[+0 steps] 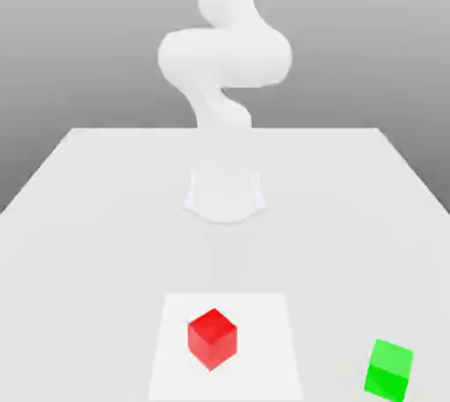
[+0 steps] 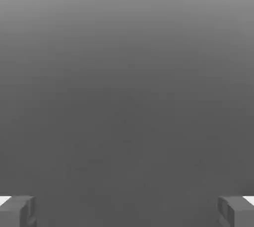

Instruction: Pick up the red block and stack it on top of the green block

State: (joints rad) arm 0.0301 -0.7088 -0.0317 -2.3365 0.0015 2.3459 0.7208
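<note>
The red block (image 1: 212,339) sits on a white square (image 1: 271,365) on the worktop (image 1: 79,286), at the lower middle of the exterior view, with the green block (image 1: 388,370) at its lower right. The tool (image 2: 127,212) has its fingers wide apart, so picking up seems the step in hand; next it should line up over the red block and descend.

A pale, plain table (image 1: 105,259) spreads from the middle of the exterior view down to the bottom edge. At bottom centre, a flat white square (image 1: 264,365) lies on it, with the red block (image 1: 212,339) resting on that square. The green block (image 1: 388,370) sits directly on the table at lower right, apart from the square. The white arm's base (image 1: 225,198) stands on the table near the centre.
</note>
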